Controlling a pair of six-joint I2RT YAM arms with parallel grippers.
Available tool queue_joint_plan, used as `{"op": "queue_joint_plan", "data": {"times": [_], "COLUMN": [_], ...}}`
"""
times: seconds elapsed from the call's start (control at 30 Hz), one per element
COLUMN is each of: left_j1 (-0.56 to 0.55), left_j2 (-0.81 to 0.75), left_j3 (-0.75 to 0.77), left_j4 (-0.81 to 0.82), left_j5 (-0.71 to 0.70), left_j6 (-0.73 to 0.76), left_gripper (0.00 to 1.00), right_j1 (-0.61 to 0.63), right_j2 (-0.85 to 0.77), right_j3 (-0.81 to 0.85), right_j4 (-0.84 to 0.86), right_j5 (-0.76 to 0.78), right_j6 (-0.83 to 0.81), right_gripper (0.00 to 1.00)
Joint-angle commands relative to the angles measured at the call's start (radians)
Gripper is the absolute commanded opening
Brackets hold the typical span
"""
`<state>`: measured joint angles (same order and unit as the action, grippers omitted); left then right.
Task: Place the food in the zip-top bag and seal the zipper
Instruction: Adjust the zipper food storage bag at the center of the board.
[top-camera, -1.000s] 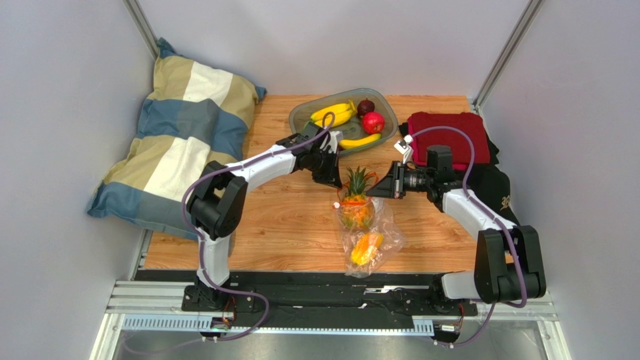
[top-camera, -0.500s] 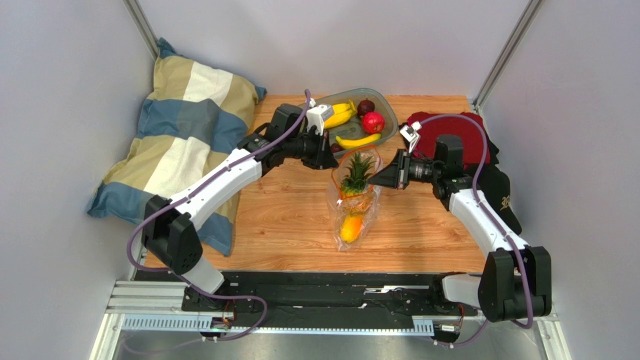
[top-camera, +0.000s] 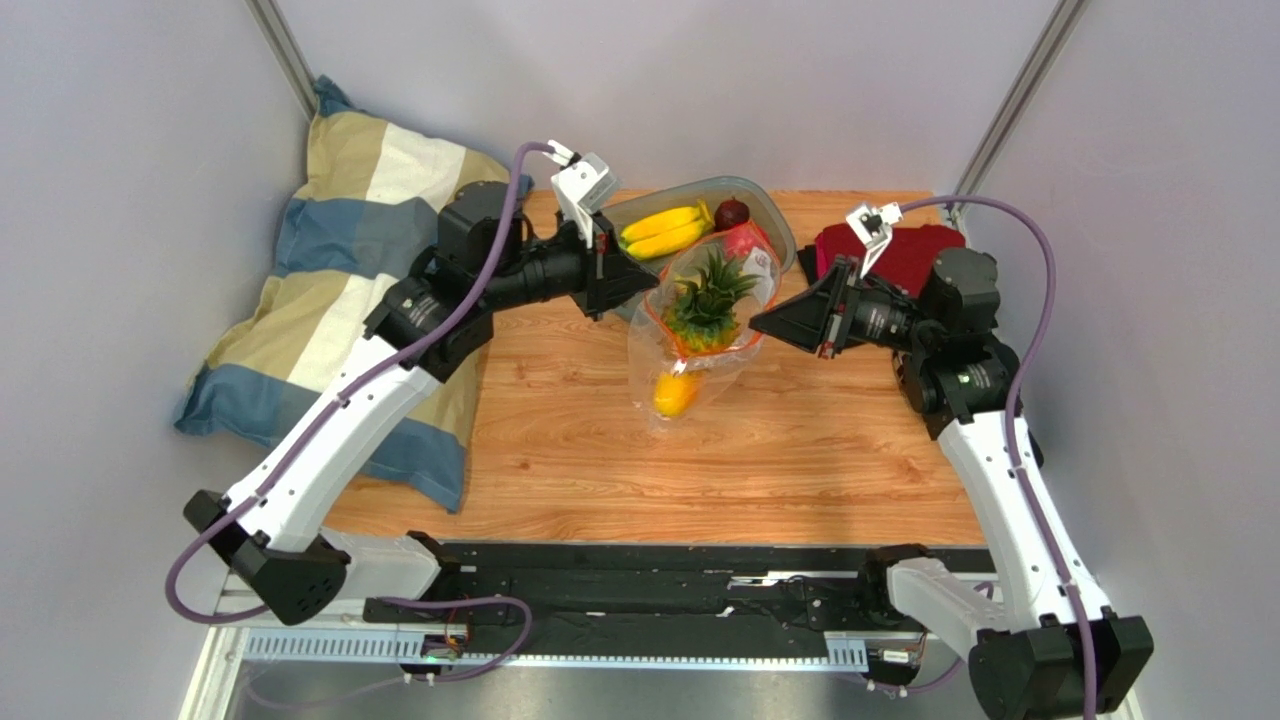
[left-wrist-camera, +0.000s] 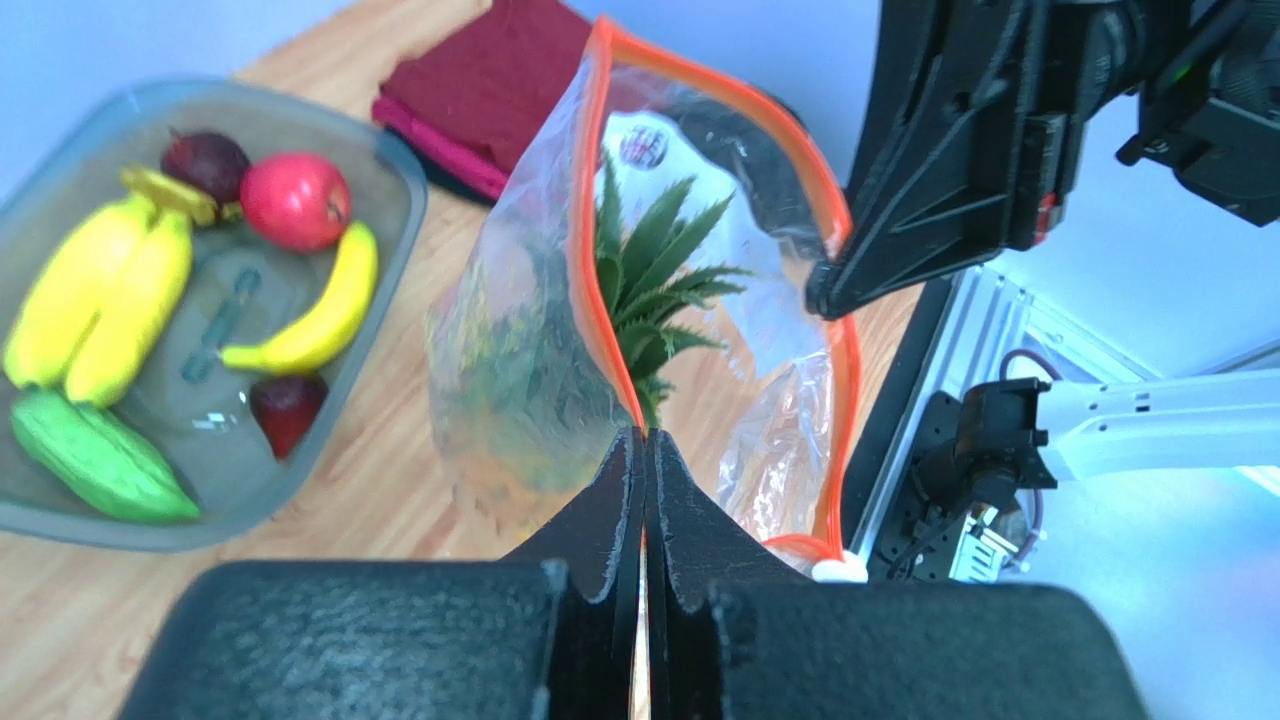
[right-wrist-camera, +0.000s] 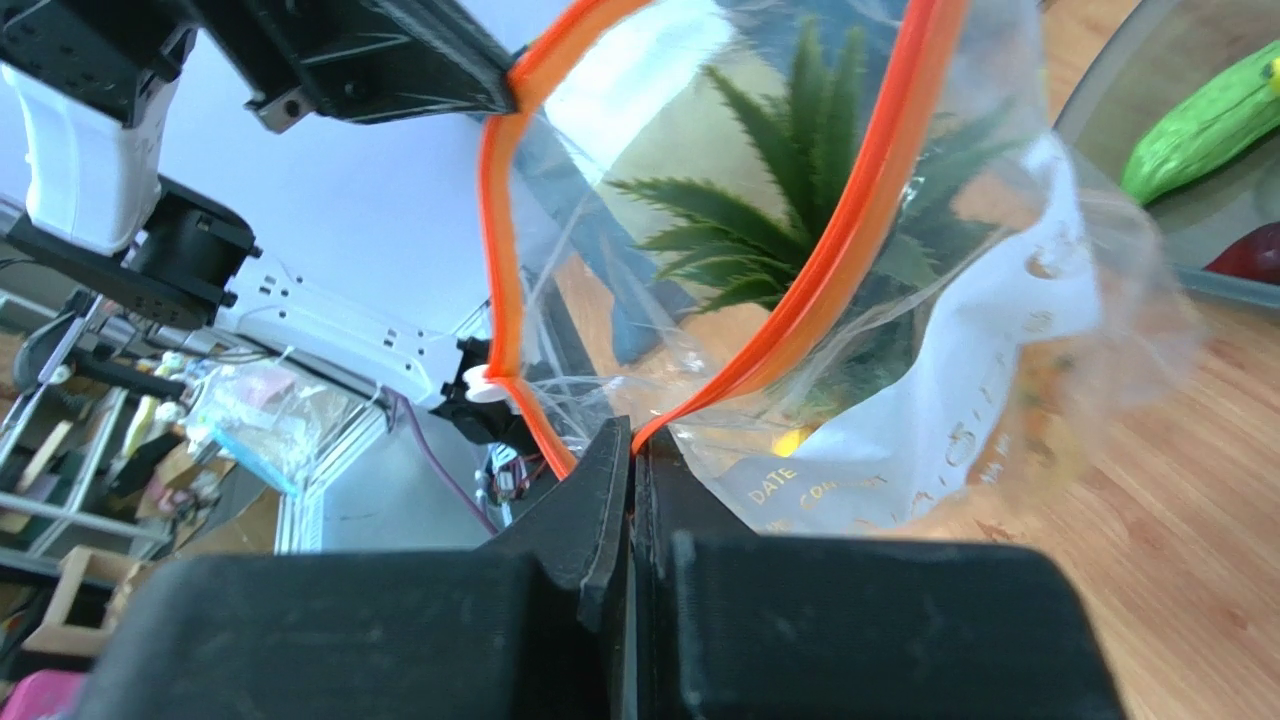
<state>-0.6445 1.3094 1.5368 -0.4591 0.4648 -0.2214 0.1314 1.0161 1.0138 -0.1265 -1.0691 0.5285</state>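
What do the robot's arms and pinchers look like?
The left arm and right arm have white links with chunky black joints, and a purple cable loops along each. The left gripper and right gripper are black, with two flat pointed fingers.

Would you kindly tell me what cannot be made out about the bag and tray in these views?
1. Top view: the zip-top bag covers part of the tray, hiding some contents.
2. Left wrist view: the left gripper blocks the bag's bottom, so the mango is unseen.
3. Right wrist view: the label print is blurred; the frame edge cuts off the tray beyond the cucumber.
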Motion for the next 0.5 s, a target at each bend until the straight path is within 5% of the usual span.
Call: {"op": "queue_joint_plan", "data": {"times": [0.0,0.23,0.47], "left_j1": [-0.007,-0.014,-0.04], "left_j2": [0.016,0.122,0.04], "left_j3": [-0.012,-0.126,-0.101], "left_j4": [-0.03,-0.006,0.1], "left_j5": [-0.041,-0.061,-0.069], "left_j6": [0.073,0.065,0.097], "left_gripper": [0.0,0.0,0.0], "right_j1": [0.005,0.007,0.008], "right_j2": [0.002,0.141,-0.019], "right_j3": [-0.012,-0.106,-0.01], "right_j4": [-0.198,-0.317,-0.234], "right_j5": [0.147,0.114,0.065], "right_j6": [-0.064,-0.162,-0.145], "right_gripper": [0.0,0.0,0.0]}}
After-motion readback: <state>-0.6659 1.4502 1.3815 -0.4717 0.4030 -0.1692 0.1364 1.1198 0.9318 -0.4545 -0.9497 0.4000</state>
